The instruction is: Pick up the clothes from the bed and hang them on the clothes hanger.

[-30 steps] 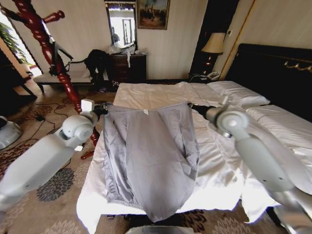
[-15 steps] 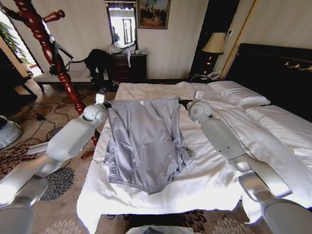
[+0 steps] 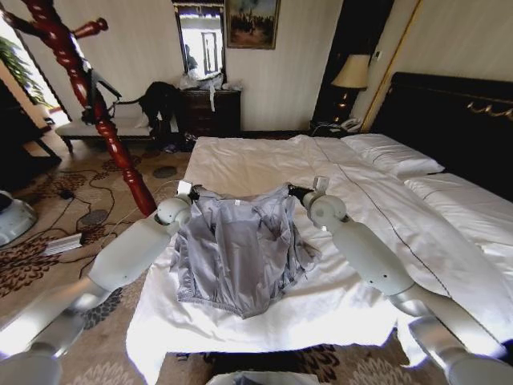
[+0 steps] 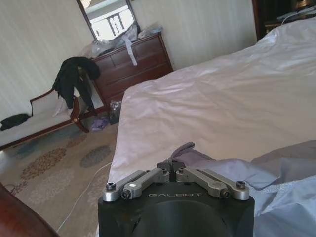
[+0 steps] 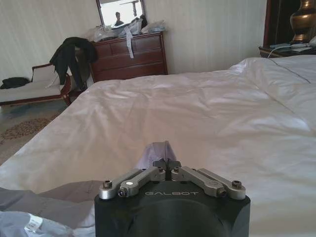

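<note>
The grey-blue clothes [image 3: 236, 249] lie crumpled on the white bed [image 3: 353, 301], collar end toward the far side. My left gripper [image 3: 195, 191] is shut on one shoulder corner and my right gripper [image 3: 292, 191] on the other, both low over the duvet. In the left wrist view the left gripper [image 4: 172, 165] pinches a fold of grey fabric [image 4: 186, 148]. In the right wrist view the right gripper [image 5: 166, 164] pinches a small fabric peak [image 5: 157, 149]. A thin black clothes hanger [image 3: 100, 90] hangs on the wooden stand at the far left.
The reddish coat stand [image 3: 120, 152] rises left of the bed, with cables on the carpet [image 3: 76, 241] around it. A dresser [image 3: 210, 111] and a bench with dark garments [image 3: 159, 100] stand by the far wall. Dark headboard [image 3: 457, 112], pillows [image 3: 393, 152] and a lamp [image 3: 350, 72] are to the right.
Both grippers have come down and moved away from me with the shirt. It hung spread out between them before; now it has sunk and bunched up on the duvet.
</note>
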Controlling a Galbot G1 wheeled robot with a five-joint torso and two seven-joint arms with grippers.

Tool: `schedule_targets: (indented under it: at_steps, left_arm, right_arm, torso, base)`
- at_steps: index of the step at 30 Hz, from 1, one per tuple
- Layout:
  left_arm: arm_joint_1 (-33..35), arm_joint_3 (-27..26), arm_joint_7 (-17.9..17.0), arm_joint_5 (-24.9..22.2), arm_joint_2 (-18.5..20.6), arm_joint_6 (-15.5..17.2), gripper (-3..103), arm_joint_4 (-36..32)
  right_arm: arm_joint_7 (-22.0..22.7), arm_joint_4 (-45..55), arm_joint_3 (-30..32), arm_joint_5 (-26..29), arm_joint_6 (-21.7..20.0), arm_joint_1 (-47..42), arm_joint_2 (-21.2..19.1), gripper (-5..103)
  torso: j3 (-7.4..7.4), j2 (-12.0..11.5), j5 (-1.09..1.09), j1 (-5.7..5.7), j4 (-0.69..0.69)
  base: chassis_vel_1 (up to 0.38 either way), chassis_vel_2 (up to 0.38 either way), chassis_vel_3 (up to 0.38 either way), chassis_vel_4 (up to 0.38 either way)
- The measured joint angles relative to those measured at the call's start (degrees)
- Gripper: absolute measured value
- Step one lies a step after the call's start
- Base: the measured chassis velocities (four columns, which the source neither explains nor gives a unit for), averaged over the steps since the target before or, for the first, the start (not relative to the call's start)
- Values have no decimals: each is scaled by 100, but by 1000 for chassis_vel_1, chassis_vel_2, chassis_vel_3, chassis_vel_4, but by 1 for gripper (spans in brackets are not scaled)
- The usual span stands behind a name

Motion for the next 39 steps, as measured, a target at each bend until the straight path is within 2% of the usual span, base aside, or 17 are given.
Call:
schedule_targets:
  at_steps: [3, 6, 8, 10, 12, 14, 18, 20, 21, 22, 25, 26, 27, 29, 31, 34, 39]
  left_arm:
    - [-23, -4, -1, 135, -179, -112, 0, 337]
    - [-94, -156, -6, 449, -536, -440, 0, 1218]
    - [-99, -227, -30, 485, -617, -493, 0, 1383]
    - [-90, -305, -42, 495, -665, -509, -2, 1504]
    - [-55, -303, 1, 477, -605, -404, 8, 1435]
    - [-32, -286, 27, 446, -549, -288, 8, 1346]
    - [75, -147, 263, 140, -187, 380, 29, 791]
    - [105, -136, 289, 119, -133, 431, 29, 714]
    - [196, -131, 327, 77, 29, 521, 40, 490]
    - [254, -144, 354, 64, 145, 551, 40, 353]
    - [383, -213, 415, 88, 348, 552, 51, 169]
    - [483, -308, 455, 157, 496, 493, 56, 84]
    - [516, -349, 458, 171, 535, 470, 61, 63]
    - [588, -444, 469, 178, 613, 422, 61, 2]
    - [803, -736, 532, 28, 850, 342, 78, -261]
    - [1006, -939, 693, -64, 1066, 241, 83, -473]
    - [1186, -1138, 972, -279, 1337, 126, 99, -638]
  right_arm:
    - [-62, -313, -65, -153, 102, 103, 276, 1]
    - [-143, -964, -143, -392, 269, 321, 866, 1]
    - [-176, -1080, -163, -441, 283, 355, 929, -1]
    - [-215, -1215, -209, -528, 286, 378, 930, 9]
    - [-226, -1179, -227, -542, 276, 338, 824, 15]
    - [-228, -1131, -238, -535, 248, 303, 735, 20]
    - [-251, -921, -307, -473, 208, 145, 423, 37]
    - [-254, -869, -307, -450, 206, 117, 379, 42]
    - [-254, -701, -306, -394, 202, 18, 255, 47]
    - [-251, -602, -306, -367, 199, -50, 170, 53]
    - [-246, -417, -291, -344, 199, -181, 20, 58]
    - [-227, -268, -239, -317, 199, -314, -105, 69]
    - [-214, -214, -212, -305, 198, -367, -151, 69]
    - [-189, -107, -155, -281, 194, -460, -224, 74]
    - [-124, 249, 74, -209, 168, -745, -431, 85]
    - [-103, 568, 285, -186, 144, -1019, -609, 96]
    - [-110, 1024, 641, -175, 121, -1424, -832, 100]
  torso:
    - [0, 0, 0, 0, 1]
    - [2, 0, -2, 2, 11]
    - [1, -1, -2, 3, 10]
    - [1, 0, -1, 2, 3]
    - [1, 0, -1, 2, 0]
    - [1, 0, -1, 2, 0]
    - [1, 0, 3, 1, 4]
    - [0, 0, 2, 1, 4]
    - [1, 0, -3, 2, 4]
    - [1, 0, 0, 2, 3]
    - [0, 0, 0, 0, 4]
    - [0, 0, 0, 0, 5]
    - [0, 0, 0, 0, 5]
    - [0, 0, -2, 1, 5]
    - [0, 0, 0, 1, 2]
    - [0, 0, 0, 0, 2]
    - [-1, 0, 1, 0, 6]
  base:
    - [0, 0, 0, 0]
    - [0, 0, 0, 0]
    - [0, 0, 0, 0]
    - [0, 0, 0, 0]
    - [0, 0, 0, 0]
    - [0, 0, 0, 0]
    - [0, 0, 0, 0]
    - [0, 0, 0, 0]
    - [0, 0, 0, 0]
    - [0, 0, 0, 0]
    - [0, 0, 0, 0]
    - [0, 0, 0, 0]
    - [0, 0, 0, 0]
    - [0, 0, 0, 0]
    - [0, 0, 0, 0]
    - [0, 0, 0, 0]
    - [0, 0, 0, 0]
